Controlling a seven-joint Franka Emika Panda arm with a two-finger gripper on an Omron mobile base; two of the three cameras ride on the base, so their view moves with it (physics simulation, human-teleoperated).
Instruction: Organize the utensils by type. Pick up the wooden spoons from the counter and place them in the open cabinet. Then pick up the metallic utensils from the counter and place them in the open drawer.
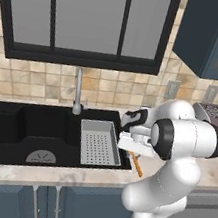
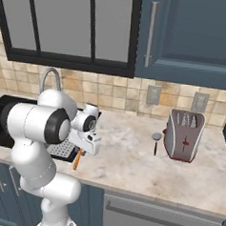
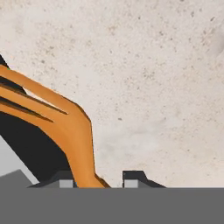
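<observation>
One metal piece is on the bench [image 2: 131, 149] and one wooden spoon lies there, so I judge I'm on the cabinet half. My claw [image 3: 98, 177] sits low over the orange spoon [image 3: 65, 122], tips either side of its neck; whether they pinch it I cannot tell. The spoon lies by the sink [image 1: 7, 123] edge. The dark-handled utensil [image 2: 156, 142] waits beside the toaster [image 2: 182, 134], with open stone between.
</observation>
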